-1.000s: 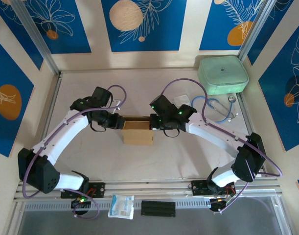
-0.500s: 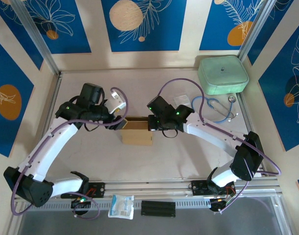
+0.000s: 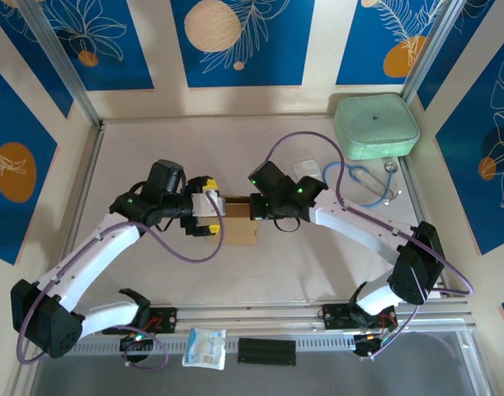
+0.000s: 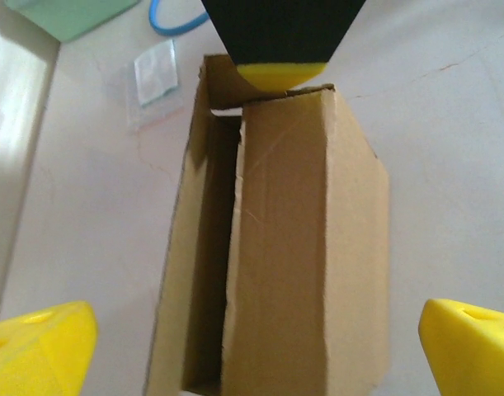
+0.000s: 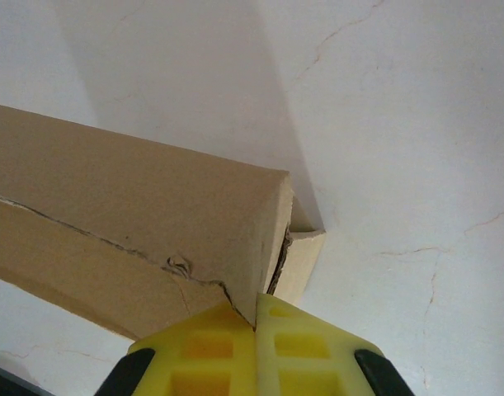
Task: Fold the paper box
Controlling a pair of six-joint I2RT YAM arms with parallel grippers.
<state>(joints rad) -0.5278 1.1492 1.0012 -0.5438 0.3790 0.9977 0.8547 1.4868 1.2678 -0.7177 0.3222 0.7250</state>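
The paper box [image 3: 237, 224] is brown cardboard, partly folded, held up above the table between the two arms. In the left wrist view the paper box [image 4: 301, 247] has one long flap folded over and a dark open slot along its left side. My left gripper [image 3: 210, 206] stands wide open at the box's left end, its yellow fingertips [image 4: 37, 346] spread to either side and not touching it. My right gripper [image 3: 256, 210] is shut on the box's right wall. In the right wrist view its yellow pads [image 5: 210, 346] pinch the cardboard edge of the paper box [image 5: 153, 214].
A mint-green case [image 3: 375, 125] sits at the back right, with a blue stethoscope [image 3: 363, 183] and a small clear packet [image 3: 308, 171] in front of it. A white packet [image 3: 205, 346] and a black bar [image 3: 266, 351] lie on the front rail.
My left gripper let go of the box's left side, swung out and back, and opened wide. The right gripper kept its hold and barely moved.
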